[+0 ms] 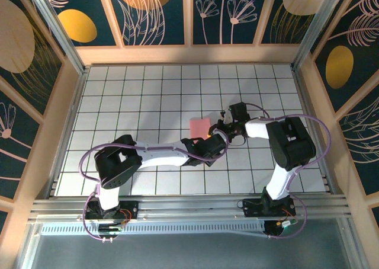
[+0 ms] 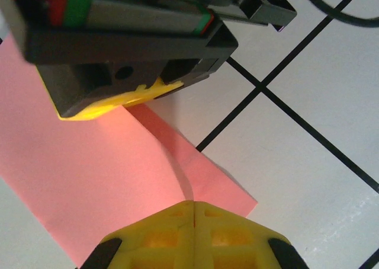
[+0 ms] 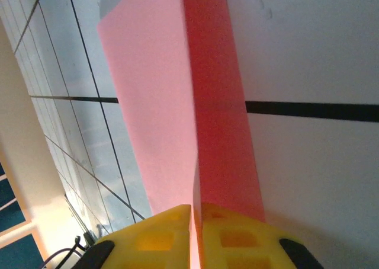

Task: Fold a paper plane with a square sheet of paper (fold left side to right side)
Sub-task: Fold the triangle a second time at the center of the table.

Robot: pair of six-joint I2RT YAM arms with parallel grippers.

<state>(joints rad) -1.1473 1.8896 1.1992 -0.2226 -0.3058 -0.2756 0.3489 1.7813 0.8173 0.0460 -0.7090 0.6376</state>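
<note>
Square sheet (image 1: 198,127) lies right of centre on the counter (image 1: 148,91), between my two wrists, part-folded with one flap raised. My left jaws are pressed together on its edge near a corner, my right jaws are slightly open around the fold. Long axis is the crease, running straight away from my right jaws in the right wrist view

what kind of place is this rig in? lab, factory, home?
Probably a purpose-built robot test booth: two arms bolted to a metal rail, a white grid-tiled table, and wood-framed walls with painted flower panels closing it in.
</note>
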